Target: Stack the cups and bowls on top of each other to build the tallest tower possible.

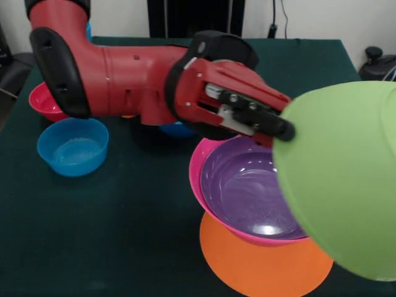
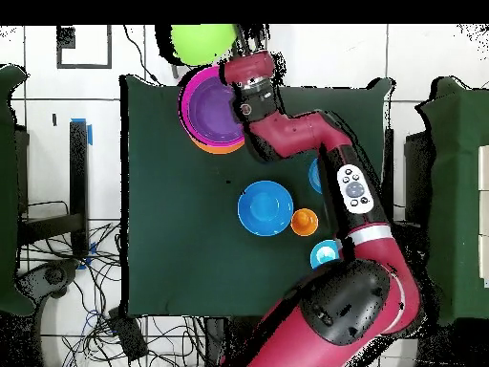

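Note:
My gripper [image 1: 286,130] is shut on the rim of a large green bowl [image 1: 346,185] and holds it tilted in the air, near the camera at the right. Below and left of it stands the tower: a purple bowl [image 1: 247,185] nested in a pink bowl [image 1: 197,176] on an upturned orange bowl [image 1: 260,266]. In the overhead view the gripper [image 2: 244,46] holds the green bowl [image 2: 202,43] just past the table's top edge, beside the tower [image 2: 215,110]. An orange cup [image 2: 304,222] stands next to a large blue bowl [image 2: 265,207].
Another, smaller blue bowl [image 1: 73,145] and a small red bowl [image 1: 46,102] sit at the left. A small light blue bowl [image 1: 176,130] peeks from under the arm [image 1: 124,80]. Two small light blue vessels [image 2: 323,255] [image 2: 315,175] stand by the arm; I cannot tell cup from bowl.

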Robot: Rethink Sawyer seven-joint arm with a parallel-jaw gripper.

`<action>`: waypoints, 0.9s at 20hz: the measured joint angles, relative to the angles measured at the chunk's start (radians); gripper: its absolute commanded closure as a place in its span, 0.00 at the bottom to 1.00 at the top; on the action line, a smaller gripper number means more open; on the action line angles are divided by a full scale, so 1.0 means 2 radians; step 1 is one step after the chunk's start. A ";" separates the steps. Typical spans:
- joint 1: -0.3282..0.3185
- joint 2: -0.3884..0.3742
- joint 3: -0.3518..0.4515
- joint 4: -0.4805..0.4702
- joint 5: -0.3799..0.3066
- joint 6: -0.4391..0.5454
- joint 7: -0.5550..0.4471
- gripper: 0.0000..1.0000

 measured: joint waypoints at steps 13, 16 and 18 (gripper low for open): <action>0.016 0.016 -0.019 0.027 0.001 -0.045 -0.009 1.00; 0.015 0.016 -0.025 0.034 0.001 -0.053 -0.009 1.00; 0.013 0.015 -0.032 0.039 0.001 -0.060 -0.009 1.00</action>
